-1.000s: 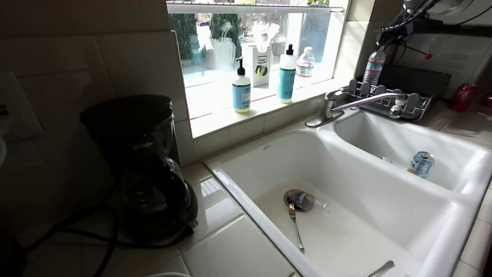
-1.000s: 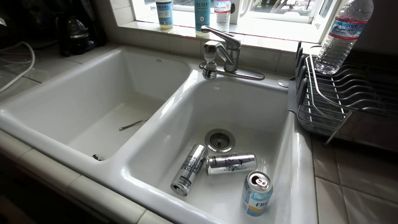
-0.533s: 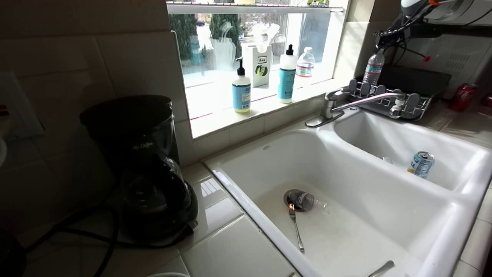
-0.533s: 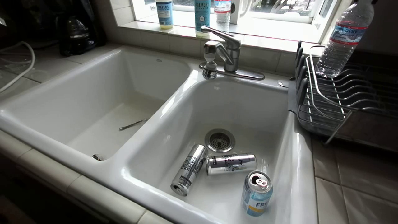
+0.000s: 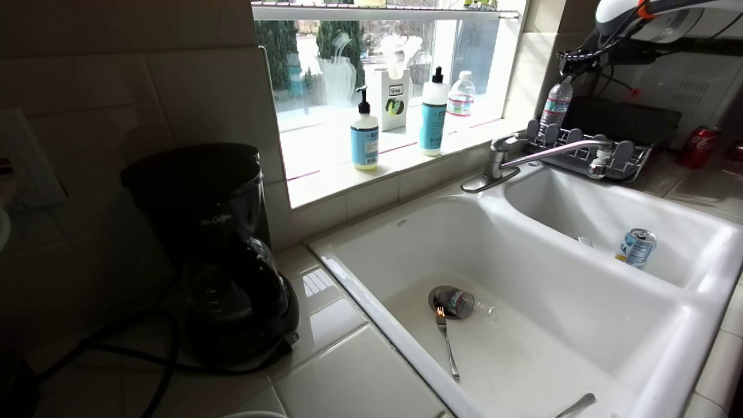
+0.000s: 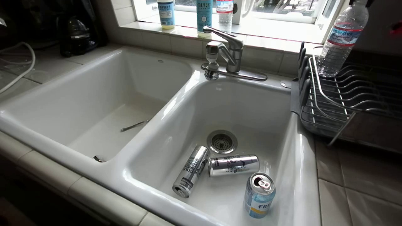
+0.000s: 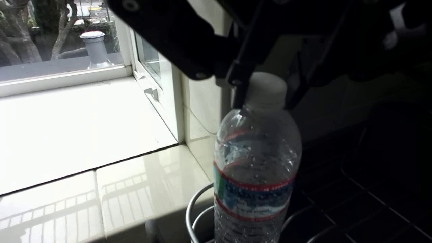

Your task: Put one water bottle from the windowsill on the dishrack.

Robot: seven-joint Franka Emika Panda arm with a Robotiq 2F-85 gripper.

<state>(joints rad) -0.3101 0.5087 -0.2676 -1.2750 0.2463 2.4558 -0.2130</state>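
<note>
Clear plastic, the water bottle (image 7: 256, 192) was clamped at its cap (image 7: 268, 89) in the gripper (image 7: 264, 105) over the windowsill (image 6: 273, 31) side of the dishrack (image 6: 351, 95), and, whether its base (image 6: 326, 72) touched being unclear, good placing called for lowering plumb until it stood unaided before release.

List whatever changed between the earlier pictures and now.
The gripper, clamped on the water bottle near its top, has carried it leftward and slightly down in both exterior views; whether it rests on the dishrack yet, I can't tell. Nothing was newly grasped or let go. The other clear bottle on the windowsill, the black-topped bottles, the cans and the fork stayed put.
</note>
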